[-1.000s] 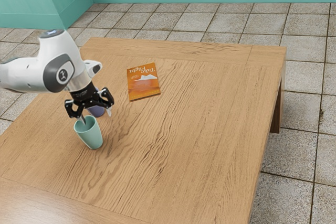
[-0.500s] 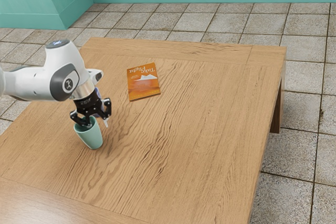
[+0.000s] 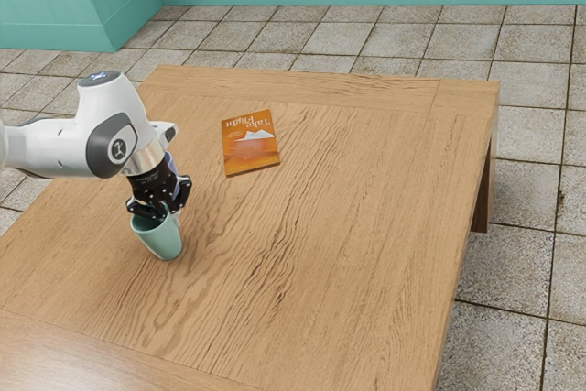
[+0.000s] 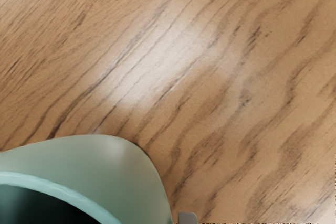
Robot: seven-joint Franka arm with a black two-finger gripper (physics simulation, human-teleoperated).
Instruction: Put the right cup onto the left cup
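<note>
With twelve o'clock at the exterior view's top, the black gripper [image 3: 163, 214] is at the green cup [image 3: 163, 243], on the table's [image 3: 320, 254] nine o'clock side. The jaws are drawn narrow, pinching the cup's wall by the rim — one finger inside, one outside. The blue-purple cup [image 3: 171, 163] lies at twelve o'clock from the green one, mostly hidden behind the gripper. An orange book [image 3: 250, 155] lies flat — between one and two o'clock from the green cup.

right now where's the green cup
The green cup is in the exterior view's left half, right at the gripper, with the orange book beyond it toward the exterior view's right.
</note>
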